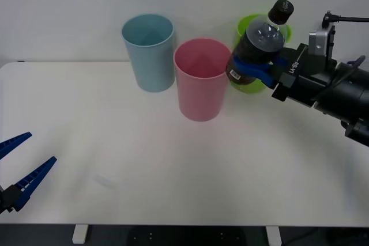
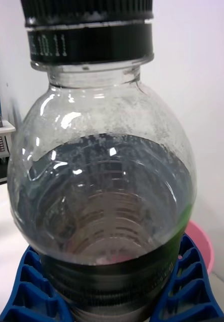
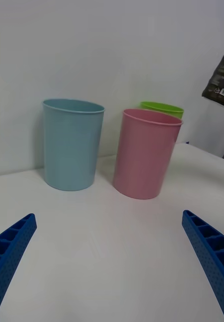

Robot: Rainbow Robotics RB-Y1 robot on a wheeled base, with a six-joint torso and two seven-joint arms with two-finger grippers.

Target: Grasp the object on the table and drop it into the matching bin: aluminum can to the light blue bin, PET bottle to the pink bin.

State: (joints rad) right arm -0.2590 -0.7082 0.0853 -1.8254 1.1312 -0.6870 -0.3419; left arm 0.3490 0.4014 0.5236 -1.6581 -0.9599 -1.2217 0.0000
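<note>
Spread-fingered left hand (image 1: pixel 20 168) idles low; right hand (image 1: pixel 262 67) grips tilted PET bottle (image 1: pixel 256 50) beside pink bin (image 1: pixel 202 84).

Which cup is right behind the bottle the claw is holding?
The green cup. The bottle hides most of it; the pink and blue cups stand further left.
</note>
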